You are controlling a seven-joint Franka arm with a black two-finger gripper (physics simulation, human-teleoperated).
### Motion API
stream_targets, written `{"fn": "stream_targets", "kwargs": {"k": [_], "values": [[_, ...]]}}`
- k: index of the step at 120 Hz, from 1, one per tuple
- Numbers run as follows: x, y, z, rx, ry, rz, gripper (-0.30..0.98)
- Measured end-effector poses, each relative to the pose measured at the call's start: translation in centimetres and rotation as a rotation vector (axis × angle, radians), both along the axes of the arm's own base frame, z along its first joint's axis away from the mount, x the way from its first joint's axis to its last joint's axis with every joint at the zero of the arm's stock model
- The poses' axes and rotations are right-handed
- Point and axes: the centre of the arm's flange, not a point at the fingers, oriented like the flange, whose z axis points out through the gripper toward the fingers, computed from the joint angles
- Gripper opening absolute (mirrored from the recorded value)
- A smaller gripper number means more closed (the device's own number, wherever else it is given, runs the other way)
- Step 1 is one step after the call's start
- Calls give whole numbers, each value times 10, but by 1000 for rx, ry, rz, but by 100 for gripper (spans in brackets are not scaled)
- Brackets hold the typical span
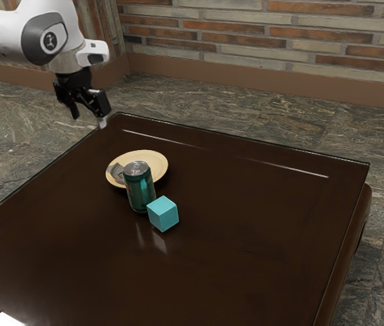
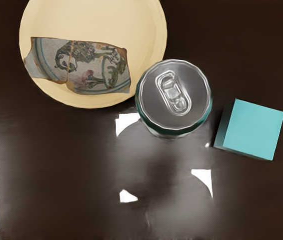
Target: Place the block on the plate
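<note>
Two black fingers [image 1: 98, 103] stand well apart on the empty end effector [image 1: 89, 121]. Lower than it, toward the exterior view's right, a round cream plate [image 1: 152, 157] with a patterned grey patch lies on the dark brown tabletop [image 1: 260, 238]. Farther from the end effector stands a green can [image 1: 141, 190] with a silver top, then, just beside it, the block [image 1: 163, 214]: a plain turquoise cube, crisp-edged, smooth-faced, one side shaded darker.

Arm [image 1: 26, 34] up, end effector [image 1: 89, 118] mid-air, pointing approx. down w/ fingers [image 1: 98, 103] apart.
</note>
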Motion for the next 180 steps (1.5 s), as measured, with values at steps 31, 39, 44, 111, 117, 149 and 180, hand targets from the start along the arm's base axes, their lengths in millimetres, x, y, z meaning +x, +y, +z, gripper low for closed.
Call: {"fn": "stream_targets", "kwargs": {"k": [31,39,44,111,117,149,180], "values": [[-5,-9,18,-46,39,202,69],[-6,-24,16,-59,61,315,69],[-3,-33,11,-67,68,379,69],[31,-91,-134,-65,52,1047,69],[29,-94,-146,-69,47,1081,69],[38,-110,-184,-77,-5,1217,69],[49,-113,-223,-81,-4,1326,69]]}}
